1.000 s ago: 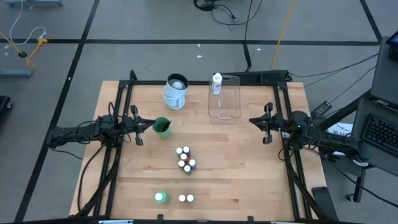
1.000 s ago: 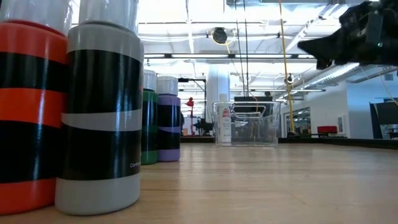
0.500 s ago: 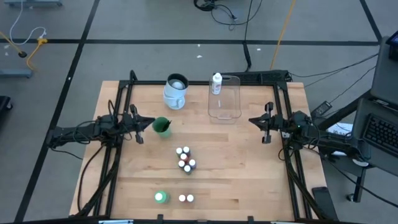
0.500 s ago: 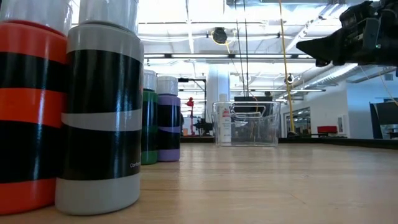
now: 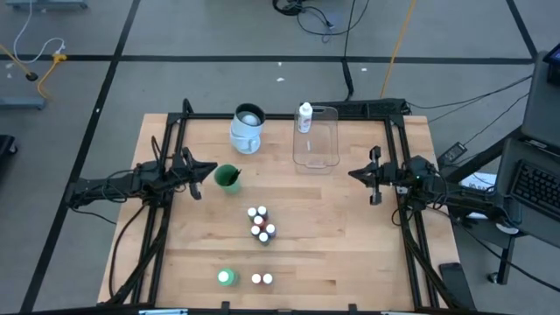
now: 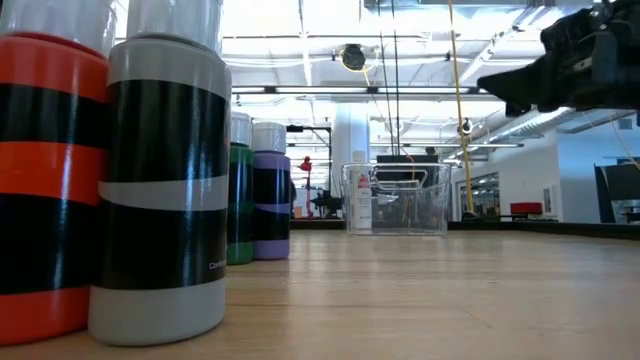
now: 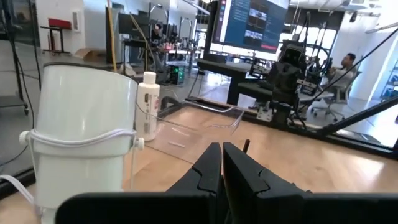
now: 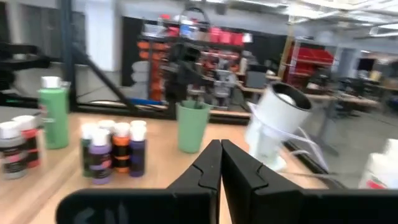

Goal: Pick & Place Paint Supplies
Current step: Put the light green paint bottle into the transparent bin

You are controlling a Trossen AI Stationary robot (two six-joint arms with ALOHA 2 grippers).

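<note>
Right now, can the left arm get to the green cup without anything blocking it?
Probably yes. The left end effector, fingers shut, sits just beside the green cup with only bare table between them. The white bucket stands farther back, and the cluster of small bottles is nearer the front, both off that path.

Small bottles (image 5: 261, 223): about eight
Tall bottles: two, white (image 5: 304, 116), green (image 5: 226, 277)
Cup (image 5: 228, 178): one
Bucket (image 5: 248, 128): one
Tray (image 5: 317, 140): one

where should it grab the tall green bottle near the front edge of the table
Grip the tall green bottle around its body just under the white cap, coming straight down from above. It stands upright and apart from the two small bottles beside it, so its sides look free.
</note>
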